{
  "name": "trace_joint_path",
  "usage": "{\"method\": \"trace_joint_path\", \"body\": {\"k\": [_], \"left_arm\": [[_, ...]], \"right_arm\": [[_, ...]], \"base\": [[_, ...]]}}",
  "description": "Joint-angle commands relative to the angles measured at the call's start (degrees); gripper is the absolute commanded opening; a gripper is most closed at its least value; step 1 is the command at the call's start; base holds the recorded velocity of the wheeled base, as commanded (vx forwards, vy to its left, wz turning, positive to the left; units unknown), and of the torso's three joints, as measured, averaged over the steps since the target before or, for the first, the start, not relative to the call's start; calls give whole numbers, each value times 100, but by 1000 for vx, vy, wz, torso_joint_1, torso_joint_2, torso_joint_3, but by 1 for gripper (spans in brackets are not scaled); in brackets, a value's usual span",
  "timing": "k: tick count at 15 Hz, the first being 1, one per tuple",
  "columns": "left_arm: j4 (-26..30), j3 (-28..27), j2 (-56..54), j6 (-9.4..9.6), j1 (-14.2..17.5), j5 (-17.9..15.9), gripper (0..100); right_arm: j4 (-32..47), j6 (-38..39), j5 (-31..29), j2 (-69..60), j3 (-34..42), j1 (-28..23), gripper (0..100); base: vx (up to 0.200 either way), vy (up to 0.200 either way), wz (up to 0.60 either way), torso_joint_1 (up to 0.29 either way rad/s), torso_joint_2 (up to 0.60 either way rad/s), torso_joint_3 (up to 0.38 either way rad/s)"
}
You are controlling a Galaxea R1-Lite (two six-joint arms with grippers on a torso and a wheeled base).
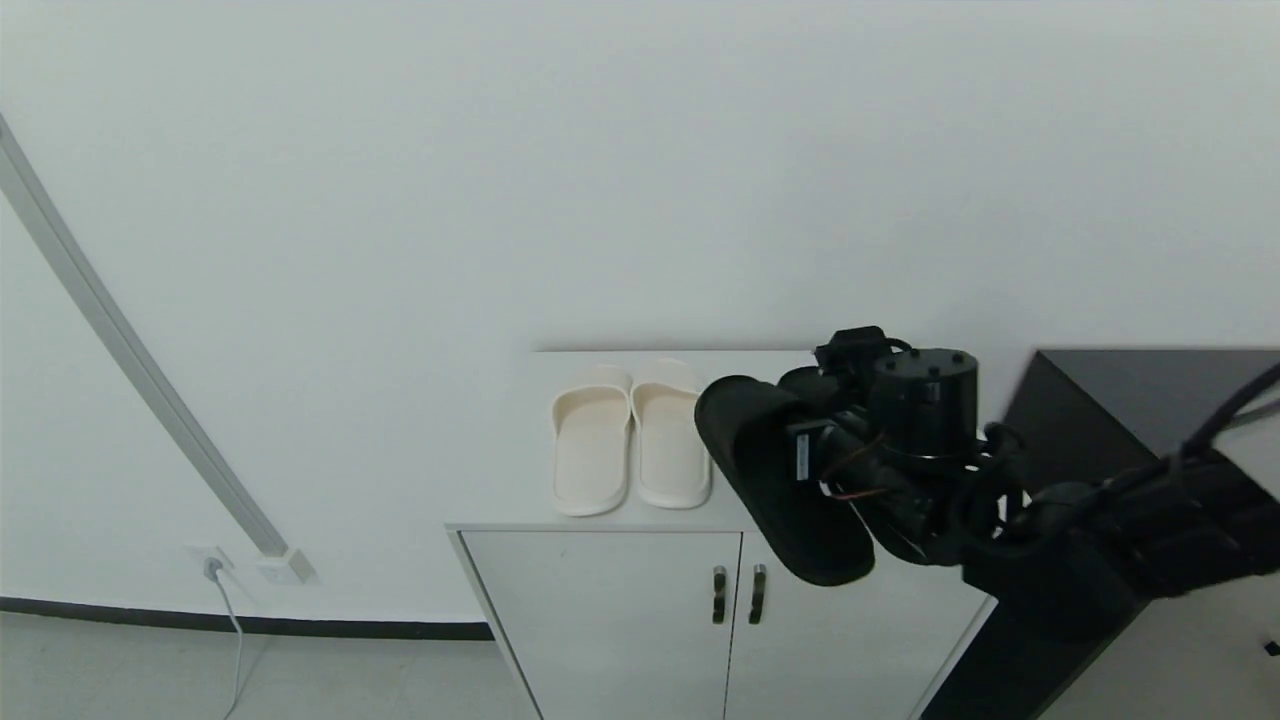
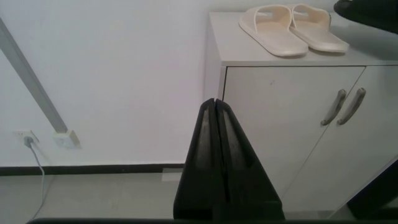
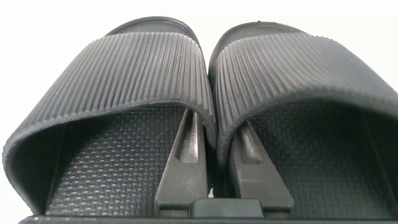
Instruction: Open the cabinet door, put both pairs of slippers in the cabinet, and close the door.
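Note:
A pair of black slippers [image 1: 780, 480] hangs in the air above the right part of the white cabinet [image 1: 600, 590], pinched together by my right gripper [image 1: 835, 460]. In the right wrist view one finger [image 3: 183, 165] sits inside each black slipper [image 3: 130, 93], clamping their inner sides. A pair of cream slippers [image 1: 630, 440] lies side by side on the cabinet top, left of the black pair. Both cabinet doors are shut, with two dark handles [image 1: 738, 592] at the centre. My left gripper [image 2: 216, 118] is shut and empty, low and to the left of the cabinet [image 2: 280, 118]; the cream slippers [image 2: 292, 28] lie on top.
A dark table or unit [image 1: 1120, 400] stands right of the cabinet. A slanted grey conduit [image 1: 130, 350] runs down the white wall to a socket [image 1: 210, 565] with a plugged cable. Open floor lies left of the cabinet.

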Motion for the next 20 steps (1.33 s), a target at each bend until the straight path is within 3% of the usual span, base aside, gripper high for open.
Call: {"method": "trace_joint_path", "body": {"k": [1,10,18,20], "left_arm": [[0,9,-1,-15,0,-2,0],[0,9,-1,-33,0,-2,0],[0,1,-1,-24,-9,-2,0],[0,1,-1,-15,-9,-2,0]], "right_arm": [[-110,-75,1166,-1401,1148,279,0],[-5,-418,2036,-2280,2133,727,0],[-23,-409,2062,-2262,2300,718,0],[-23,-409,2062,-2236,2326,718,0]], "base": [[0,0,0,0,0,0],[0,0,0,0,0,0],[0,0,0,0,0,0],[-200,0,0,5,5,2]]}}
